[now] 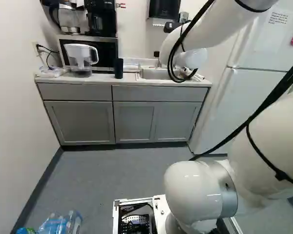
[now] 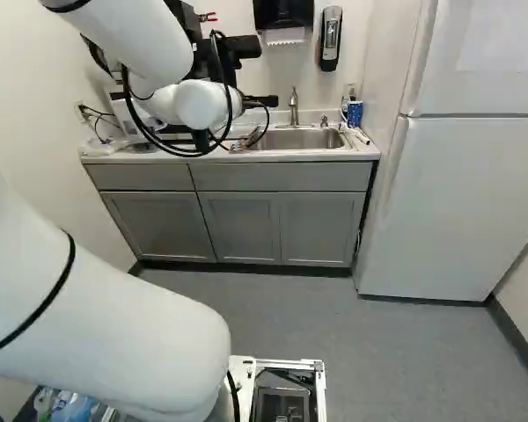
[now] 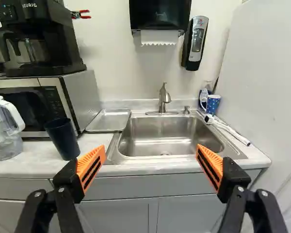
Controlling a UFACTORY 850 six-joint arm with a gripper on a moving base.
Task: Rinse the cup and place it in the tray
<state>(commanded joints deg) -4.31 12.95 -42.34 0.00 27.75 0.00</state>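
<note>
You have a table [image 3: 36, 165] holding the sink [image 3: 169, 138], with the fridge [image 2: 475, 202] to its right. Left of the sink come the tray [image 3: 109, 120], dark cup [image 3: 63, 139] and pitcher [image 3: 4, 138]. Your claw [image 2: 238, 121] is spread wide

Robot arm [image 2: 158, 356], bent: the lowest link swings out of frame at the right of the left base view, and the forearm [image 1: 217, 24] re-enters above, sloping down and ahead to the wrist [image 2: 198, 104] (black cables looped about it). The pincer [image 2: 260, 102] points ahead, fingers spread wide, orange pads [image 3: 91, 167] facing across the gap.
</note>
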